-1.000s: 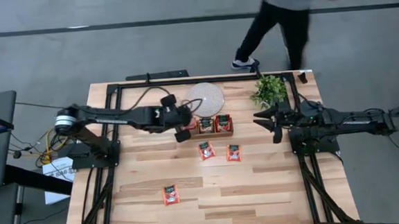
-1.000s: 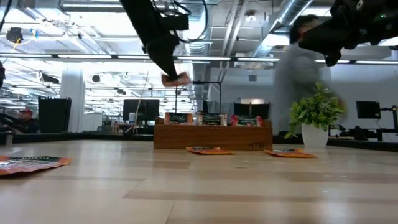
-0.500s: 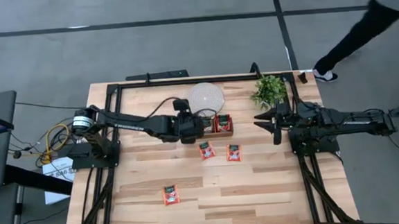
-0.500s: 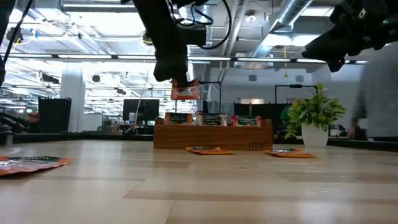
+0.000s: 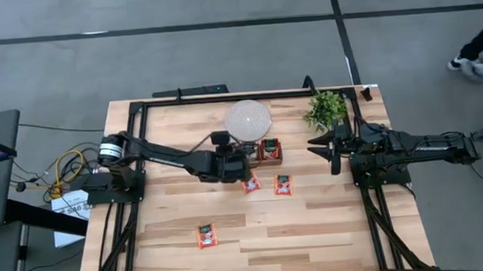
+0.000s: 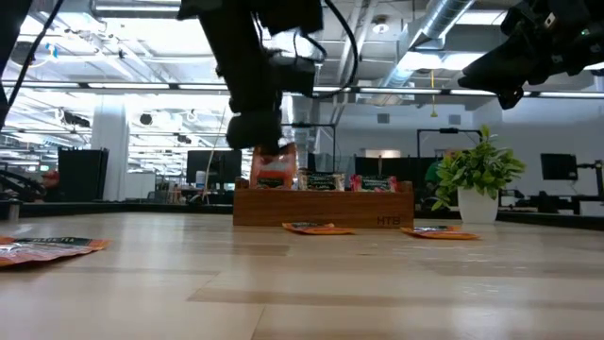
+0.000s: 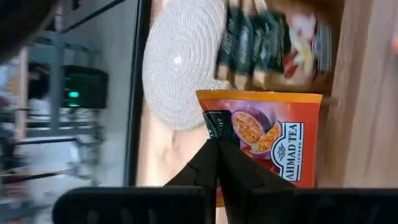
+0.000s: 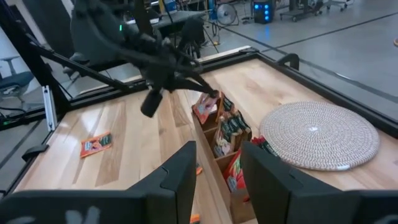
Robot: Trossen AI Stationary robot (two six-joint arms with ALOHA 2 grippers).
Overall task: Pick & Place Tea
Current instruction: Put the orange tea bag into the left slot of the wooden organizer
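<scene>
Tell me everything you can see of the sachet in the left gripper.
The sachet is a flat orange packet with a dark band, a fruit picture and "AHMAD TEA" print. The left gripper, shut, pinches one edge. It hangs upright at the wooden tray's end compartment, nearest the left arm; whether it touches the tray is unclear.

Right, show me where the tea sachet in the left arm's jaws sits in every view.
High view: not visible; the left gripper covers it.
Low view: held tea sachet hangs left of centre, above the wooden tray.
Left wrist view: centre, orange.
Right wrist view: centre, at the tray's far end.
Shared landmark: the wooden tray.
</scene>
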